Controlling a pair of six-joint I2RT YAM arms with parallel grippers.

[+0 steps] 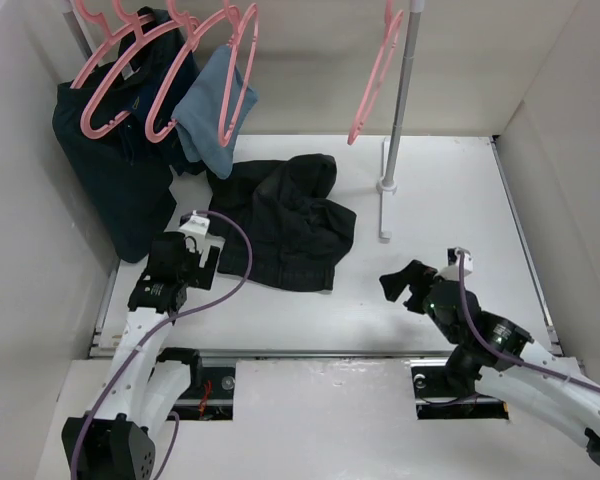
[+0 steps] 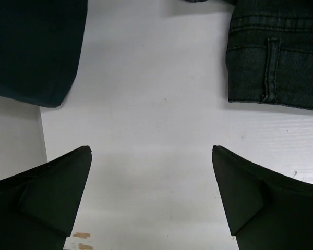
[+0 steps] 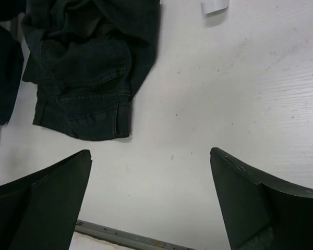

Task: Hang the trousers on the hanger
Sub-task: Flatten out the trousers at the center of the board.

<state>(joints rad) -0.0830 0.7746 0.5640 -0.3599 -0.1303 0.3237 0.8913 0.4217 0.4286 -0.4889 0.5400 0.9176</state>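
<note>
The black trousers (image 1: 285, 220) lie crumpled in a heap on the white table, left of centre. They show at the top right of the left wrist view (image 2: 276, 57) and the top left of the right wrist view (image 3: 88, 67). One pink hanger (image 1: 375, 75) hangs bare from the rack at the back right; four more pink hangers (image 1: 185, 80) hang at the back left. My left gripper (image 1: 202, 258) (image 2: 151, 151) is open and empty, just left of the trousers. My right gripper (image 1: 400, 288) (image 3: 151, 153) is open and empty over bare table, right of the trousers.
A dark navy garment (image 1: 120, 170) (image 2: 31, 47) hangs at the back left beside a light-blue cloth (image 1: 212, 110). The rack's pole (image 1: 402, 100) stands on a white foot (image 1: 385, 185). White walls enclose the table; a metal rail (image 3: 125, 237) runs along its near edge.
</note>
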